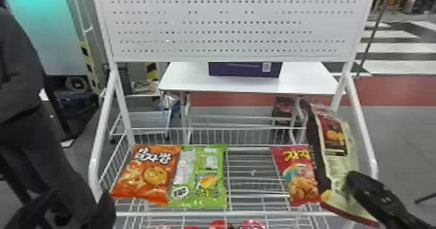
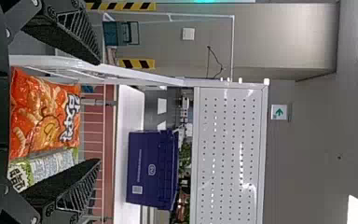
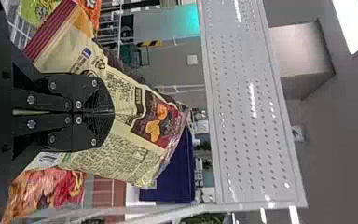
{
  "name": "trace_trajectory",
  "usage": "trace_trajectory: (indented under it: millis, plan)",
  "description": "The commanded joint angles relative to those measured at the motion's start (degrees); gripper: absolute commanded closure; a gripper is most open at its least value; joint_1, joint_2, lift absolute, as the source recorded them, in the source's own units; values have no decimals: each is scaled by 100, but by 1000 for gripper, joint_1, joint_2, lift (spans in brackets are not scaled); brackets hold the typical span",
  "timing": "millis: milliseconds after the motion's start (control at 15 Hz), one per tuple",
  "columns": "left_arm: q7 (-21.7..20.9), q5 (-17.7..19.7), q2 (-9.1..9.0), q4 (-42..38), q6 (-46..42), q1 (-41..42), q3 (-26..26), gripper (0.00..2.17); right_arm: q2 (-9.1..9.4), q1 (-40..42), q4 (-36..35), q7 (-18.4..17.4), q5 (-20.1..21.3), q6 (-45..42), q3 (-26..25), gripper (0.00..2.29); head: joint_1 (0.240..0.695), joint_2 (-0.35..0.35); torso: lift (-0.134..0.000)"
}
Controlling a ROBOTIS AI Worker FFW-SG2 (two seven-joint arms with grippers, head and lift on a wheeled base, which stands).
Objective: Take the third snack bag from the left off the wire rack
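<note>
My right claw (image 3: pixel 106 112) is clamped near one end of the snack bag (image 1: pixel 334 140), which rises tilted beyond it off the wire rack (image 1: pixel 246 179); I judge so narrow a pinch could slip, dropping it onto the red bag (image 1: pixel 296 176) alongside.

The head view is lit evenly and rather brightly from above. The white pegboard (image 1: pixel 227 24) at 12 o'clock is almost washed out, and a teal glow (image 1: pixel 35 20) sits at 10 o'clock. The green snack bag (image 1: pixel 201 179) carries a pale patch of glare. The black right arm (image 1: pixel 382 202) at 5 o'clock gives little detail, perhaps because of shadow. In the right wrist view a ceiling light panel (image 3: pixel 352 23) burns white and lights the beige snack bag (image 3: pixel 121 135) well.
</note>
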Motion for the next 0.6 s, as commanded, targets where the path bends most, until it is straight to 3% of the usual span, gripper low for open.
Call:
trace_trajectory:
  millis: [0,533]
  plan:
    - [0,0,7,10,0,-18,2,151,3,641,-184,8,-74,-396,-471,2240,499,0,0]
    - [9,18,77,62,0,-62,11,151,100,1071,-228,16,-171,-555,-858,2243,499,0,0]
